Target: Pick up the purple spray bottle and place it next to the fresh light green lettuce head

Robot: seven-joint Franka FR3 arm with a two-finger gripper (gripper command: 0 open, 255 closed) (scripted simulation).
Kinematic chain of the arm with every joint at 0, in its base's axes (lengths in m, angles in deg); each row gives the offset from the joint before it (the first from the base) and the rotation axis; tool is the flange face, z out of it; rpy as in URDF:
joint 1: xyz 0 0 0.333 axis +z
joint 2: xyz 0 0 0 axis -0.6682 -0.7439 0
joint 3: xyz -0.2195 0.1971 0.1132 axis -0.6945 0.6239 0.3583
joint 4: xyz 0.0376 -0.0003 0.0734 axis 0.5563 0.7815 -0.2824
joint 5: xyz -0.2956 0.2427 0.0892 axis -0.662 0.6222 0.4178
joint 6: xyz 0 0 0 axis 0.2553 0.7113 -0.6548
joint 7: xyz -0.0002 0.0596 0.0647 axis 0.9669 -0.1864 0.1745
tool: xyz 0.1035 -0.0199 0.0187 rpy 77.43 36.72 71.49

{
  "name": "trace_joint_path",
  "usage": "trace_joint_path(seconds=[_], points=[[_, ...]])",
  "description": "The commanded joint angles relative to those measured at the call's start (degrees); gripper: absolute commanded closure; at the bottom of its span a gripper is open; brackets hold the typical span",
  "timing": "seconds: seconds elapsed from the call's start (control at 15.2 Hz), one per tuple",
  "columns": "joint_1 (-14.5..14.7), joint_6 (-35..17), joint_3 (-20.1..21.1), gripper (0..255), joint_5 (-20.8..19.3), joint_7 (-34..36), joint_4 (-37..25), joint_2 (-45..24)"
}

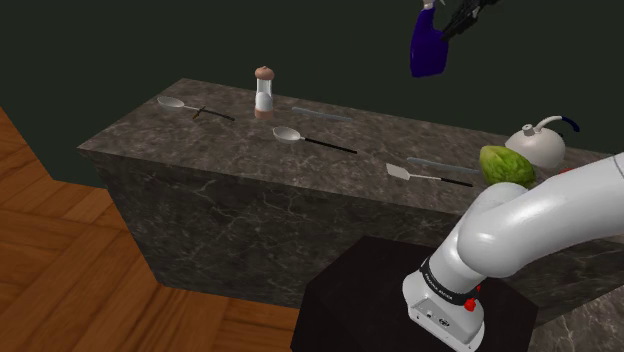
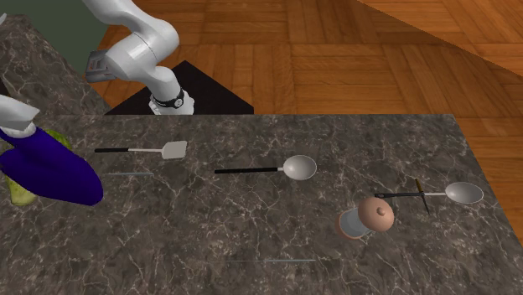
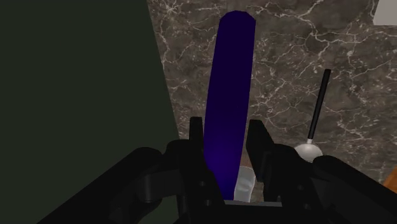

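Note:
The purple spray bottle (image 1: pixel 430 48) hangs in the air above the far end of the counter, and my gripper (image 1: pixel 452 20) is shut on its upper part. Along the gripper, the bottle (image 3: pixel 229 95) runs out between the two black fingers (image 3: pixel 196 145), which clasp it just below its pale head. The light green lettuce head (image 1: pixel 505 166) lies on the counter below and to the shoulder view's right of the bottle. From the second exterior view, the bottle (image 2: pixel 52 169) floats at the left edge and covers most of the lettuce (image 2: pixel 22 194).
On the dark marble counter (image 1: pixel 330 170) lie a spatula (image 1: pixel 398 171), two spoons (image 1: pixel 288 133) (image 1: pixel 171 102) and an upright pepper mill (image 1: pixel 264 92). A white kettle (image 1: pixel 535 146) stands just behind the lettuce. A dark green wall backs the counter.

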State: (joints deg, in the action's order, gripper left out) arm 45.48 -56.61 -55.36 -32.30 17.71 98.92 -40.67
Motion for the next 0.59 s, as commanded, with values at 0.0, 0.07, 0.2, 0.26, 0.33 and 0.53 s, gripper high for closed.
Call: trace_joint_path(seconds=[0.0,0.07,0.2,0.26,0.33,0.53], points=[[-0.8,0.6,-1.5,255,-0.6,-2.2,0.7,1.6],[-1.3,0.9,-2.2,255,-1.0,-3.2,1.0,2.3],[-2.0,1.6,-3.8,255,-1.5,-5.4,1.4,3.6],[-2.4,1.9,-4.6,255,-1.8,-6.4,1.5,4.2],[-2.7,2.2,-5.5,255,-2.1,-7.5,1.5,4.7],[-3.4,3.4,-8.3,255,-2.9,-11.0,1.2,6.0]])
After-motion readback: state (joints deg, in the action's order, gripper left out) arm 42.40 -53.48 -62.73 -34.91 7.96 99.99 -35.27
